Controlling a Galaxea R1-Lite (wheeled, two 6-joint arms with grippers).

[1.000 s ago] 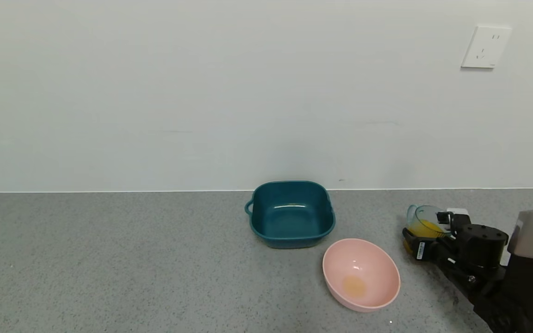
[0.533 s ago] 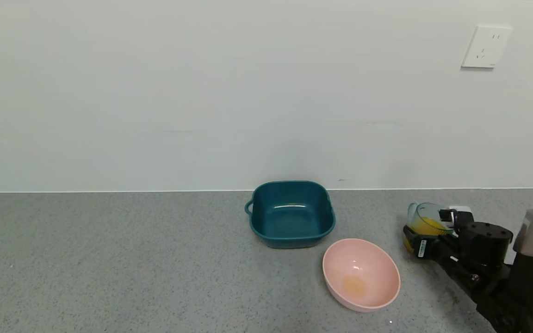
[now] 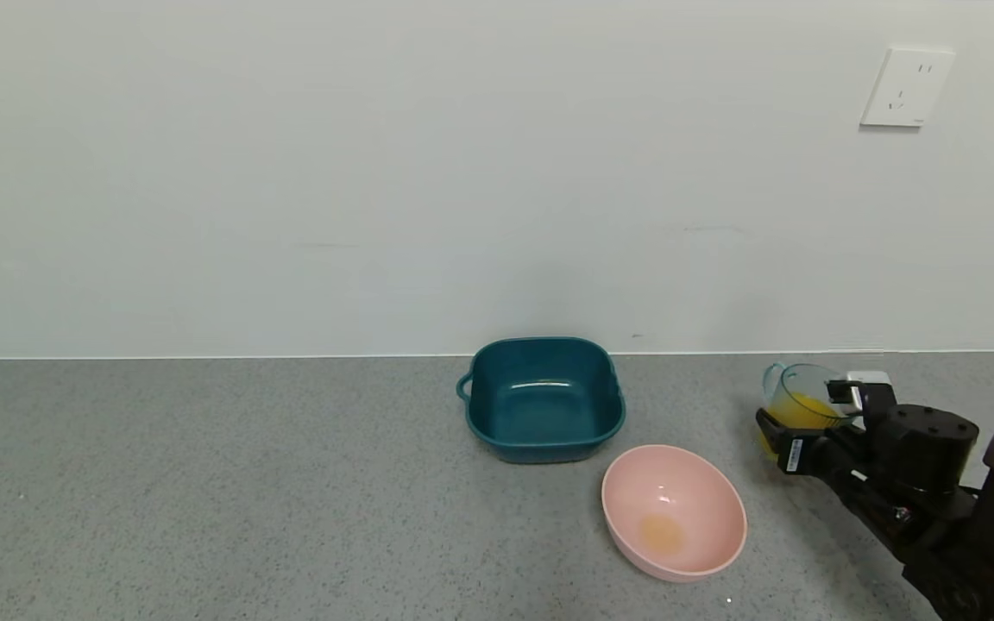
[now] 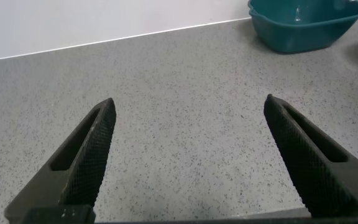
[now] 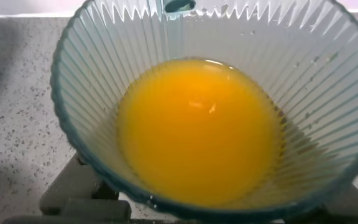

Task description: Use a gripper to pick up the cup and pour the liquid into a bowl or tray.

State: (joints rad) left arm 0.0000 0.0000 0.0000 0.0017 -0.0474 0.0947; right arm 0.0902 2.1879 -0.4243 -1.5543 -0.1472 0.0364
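My right gripper (image 3: 795, 431) is shut on the translucent blue-grey ribbed cup (image 3: 799, 395) and holds it upright above the counter at the right, to the right of and beyond the pink bowl (image 3: 704, 509). The cup holds bright orange liquid (image 3: 795, 412); the right wrist view looks down into the cup (image 5: 328, 74) at the liquid (image 5: 197, 130), with its handle on the far rim. The pink bowl has a faint orange patch at its bottom. My left gripper (image 4: 188, 134) is open and empty over bare counter; it does not show in the head view.
A dark teal square tub (image 3: 544, 431) with a side handle stands just behind the pink bowl; it also shows in the left wrist view (image 4: 303, 25). The grey speckled counter (image 3: 204, 483) meets a white wall. A wall socket (image 3: 905, 86) is at the upper right.
My right gripper has lifted the cup a little and shifted slightly right. The bowl, the tub and the left arm have not moved.
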